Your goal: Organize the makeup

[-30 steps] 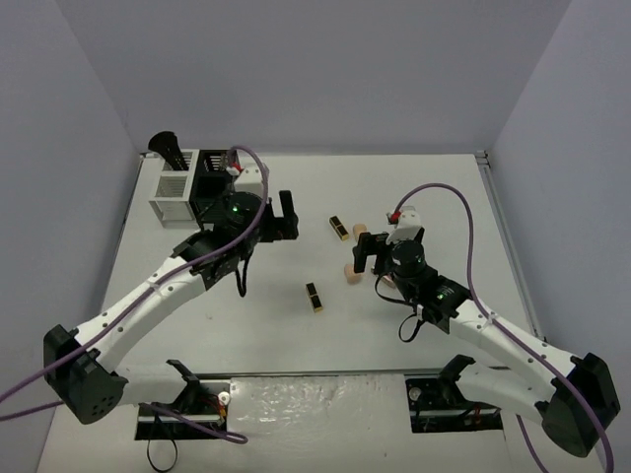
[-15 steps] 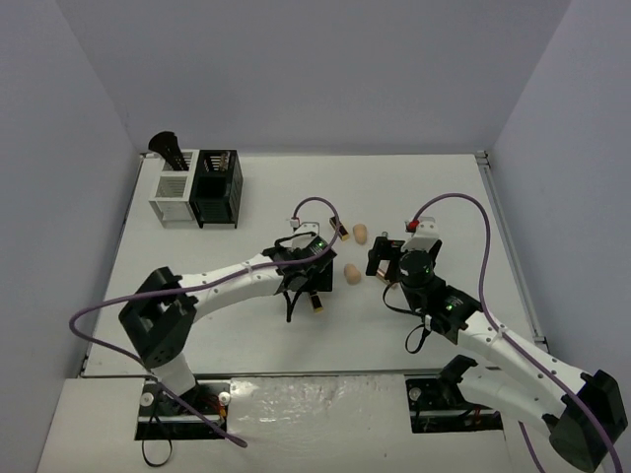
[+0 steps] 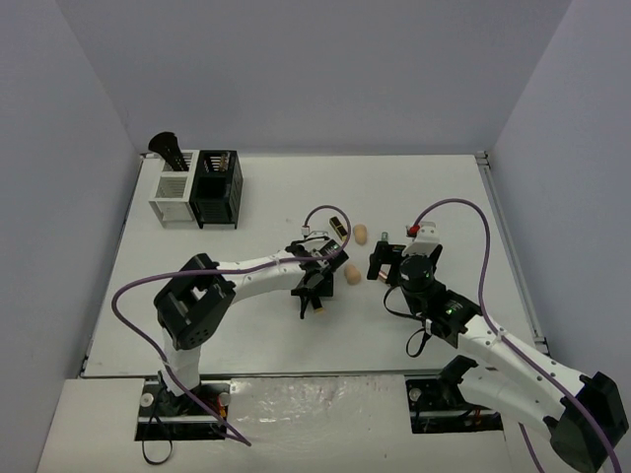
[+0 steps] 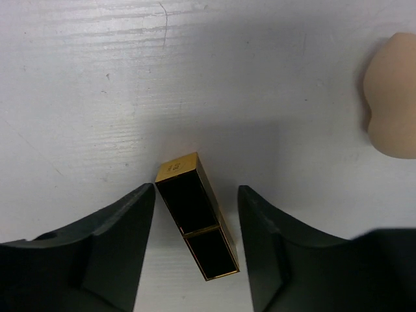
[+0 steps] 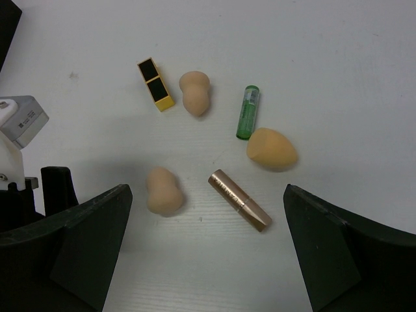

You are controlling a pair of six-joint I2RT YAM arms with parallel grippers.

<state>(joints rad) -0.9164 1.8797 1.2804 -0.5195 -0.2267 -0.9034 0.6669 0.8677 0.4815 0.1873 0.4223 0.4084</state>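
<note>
The left end effector (image 4: 195, 188) is set low on the tabletop (image 4: 78, 78), with one finger on each side of a black-and-gold lipstick (image 4: 198, 227). The lipstick is lying flat and tilted between the fingers. The left finger is right at its gold end. The lipstick is not yet squeezed. A peach sponge (image 4: 392, 104) is lying near, up and to the right.

The right end effector (image 5: 207, 188) is held wide open above the tabletop, and nothing is in it. Under it a second lipstick (image 5: 156, 84), a second sponge (image 5: 195, 93) and a rose-gold tube (image 5: 239, 200) can be seen. A green tube (image 5: 247, 112) is lying just beside a third sponge (image 5: 272, 148).

A white bin (image 3: 173, 187) and a black bin (image 3: 217, 187) are placed side by side in the far left corner.
</note>
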